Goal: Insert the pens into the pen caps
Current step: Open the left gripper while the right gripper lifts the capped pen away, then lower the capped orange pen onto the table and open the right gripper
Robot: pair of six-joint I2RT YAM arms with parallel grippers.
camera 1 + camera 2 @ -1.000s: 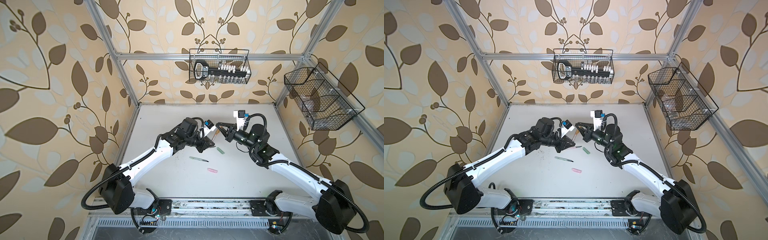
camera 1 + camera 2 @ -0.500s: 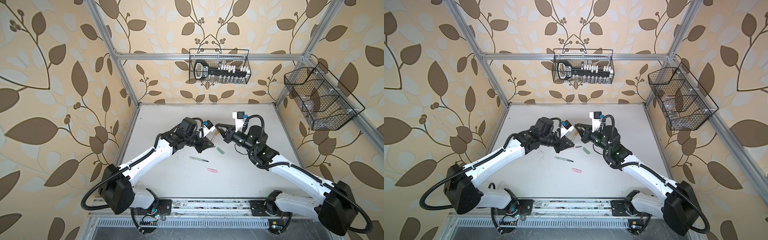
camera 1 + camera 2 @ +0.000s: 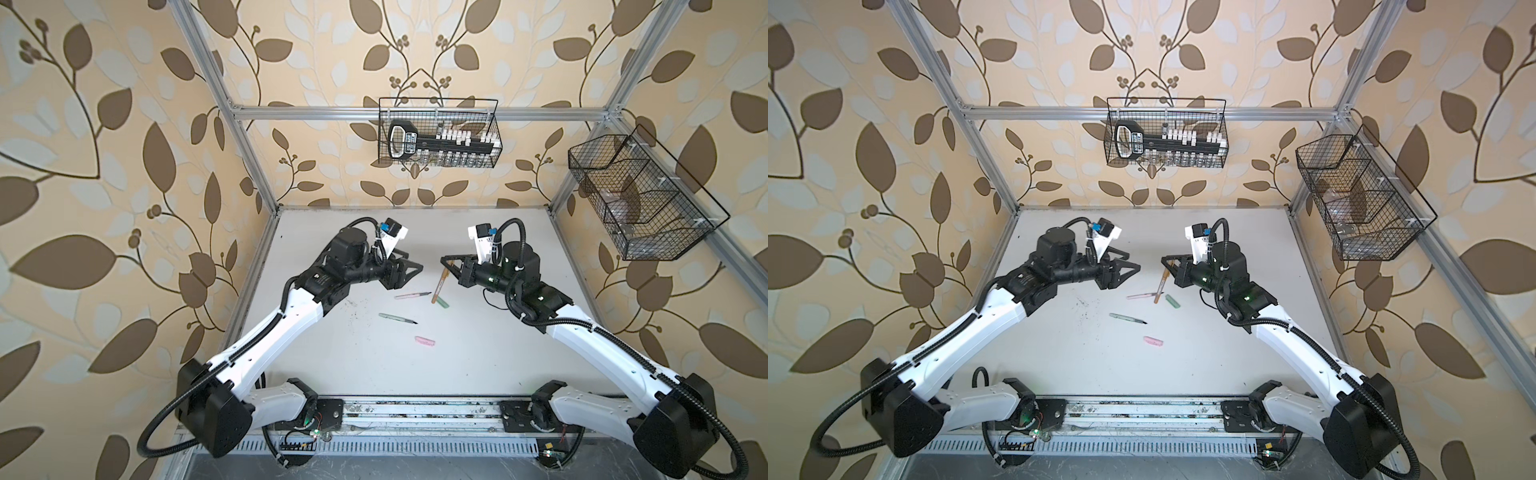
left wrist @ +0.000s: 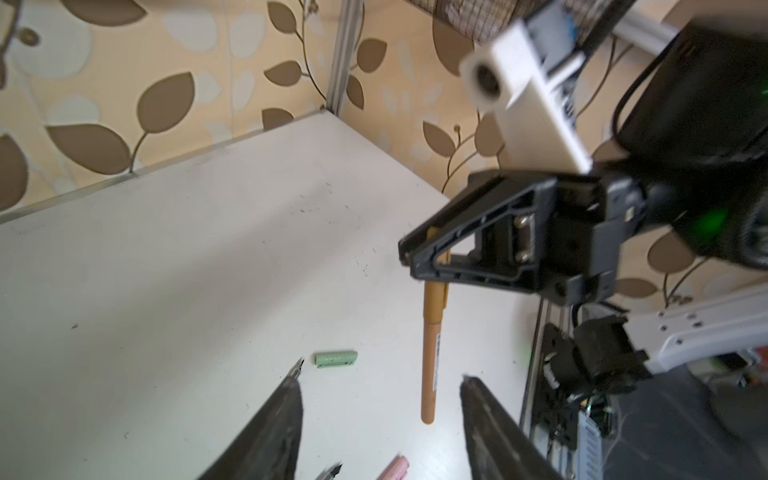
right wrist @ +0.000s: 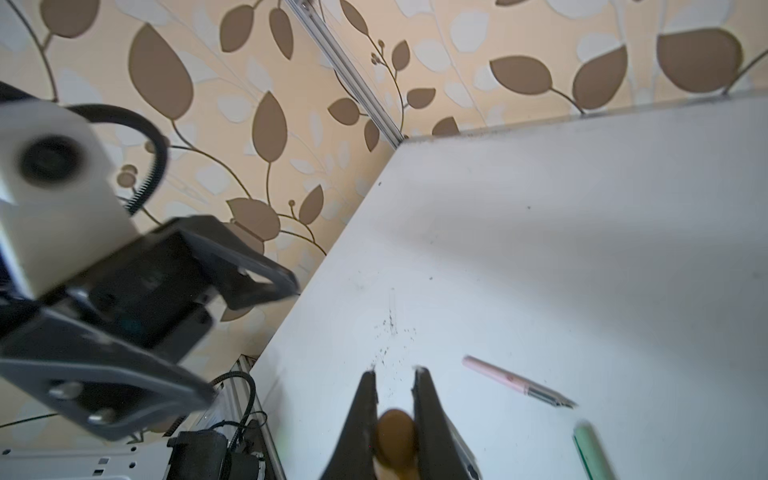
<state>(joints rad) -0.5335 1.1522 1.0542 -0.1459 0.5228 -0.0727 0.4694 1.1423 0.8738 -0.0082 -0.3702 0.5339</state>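
Now, nearest the arms' bases lies the pink cap (image 3: 424, 340), then the green pen (image 3: 397, 318), then the pink pen (image 3: 411, 295) and green cap (image 3: 443, 302), all loose on the table (image 3: 478, 365). Farther back, the right gripper (image 3: 444, 262) is clamped on the cap end of the hanging tan pen (image 4: 430, 353), whose cap looks seated. The left gripper (image 3: 413, 261) stands wide and empty beside it. The right should lower that pen flat onto bare table before releasing.

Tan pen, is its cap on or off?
On. The tan cap sits flush over one end of the tan pen, which the right gripper pinches; no dark tip shows.
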